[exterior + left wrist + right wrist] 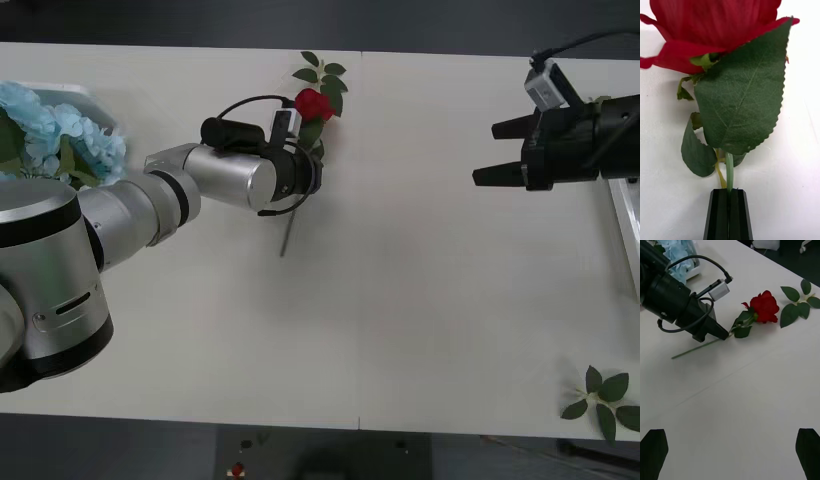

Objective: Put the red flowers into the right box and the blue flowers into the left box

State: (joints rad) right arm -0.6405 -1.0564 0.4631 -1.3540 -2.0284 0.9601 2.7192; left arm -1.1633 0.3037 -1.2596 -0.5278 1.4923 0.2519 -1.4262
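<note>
One of the red flowers (313, 103) lies at the table's far middle, its stem trailing toward me. My left gripper (308, 150) is shut on that stem just below the leaves. The left wrist view shows the black fingers (720, 213) pinching the green stem under the bloom (715, 30). From the right wrist view, the rose (765, 306) and left gripper (727, 333) are ahead. My right gripper (487, 153) hovers open and empty at the right. The blue flowers (50, 130) sit in the left box (92, 100) at far left. The right box (625, 215) shows as a rim.
A loose green leaf sprig (322, 72) lies just beyond the rose, and shows again in the right wrist view as the sprig (797, 303). Another leaf sprig (605, 395) lies near the front right corner. Bare white table (420, 300) spreads between the two arms.
</note>
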